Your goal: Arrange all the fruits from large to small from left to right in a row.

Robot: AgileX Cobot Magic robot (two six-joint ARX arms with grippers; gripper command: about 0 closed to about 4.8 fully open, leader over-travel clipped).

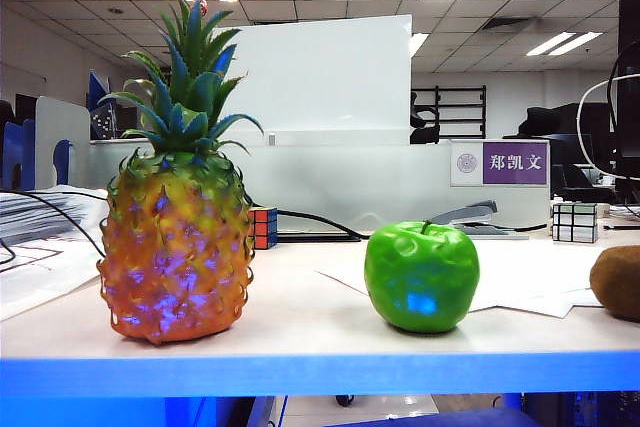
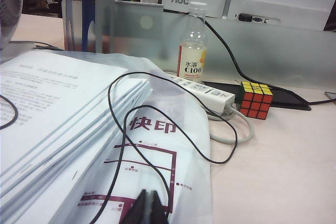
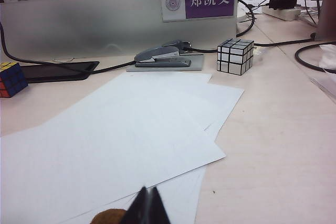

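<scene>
A large orange-yellow pineapple (image 1: 175, 247) with a green spiky crown stands upright at the left of the table. A glossy green apple (image 1: 421, 276) sits right of it, near the front edge. A brown kiwi (image 1: 616, 282) lies at the far right, cut by the frame edge; its top (image 3: 107, 216) shows in the right wrist view beside my right gripper (image 3: 148, 191), which is shut and holds nothing. My left gripper (image 2: 148, 193) is shut and empty above a bagged stack of papers (image 2: 58, 124). Neither gripper shows in the exterior view.
White sheets (image 3: 121, 135) lie behind the apple and kiwi. Behind them are a grey stapler (image 3: 160, 56), a silver mirror cube (image 3: 235, 55) and a coloured Rubik's cube (image 2: 254, 99). A bottle (image 2: 192, 56), a power strip (image 2: 202, 90) and black cables (image 2: 126, 129) sit at the left.
</scene>
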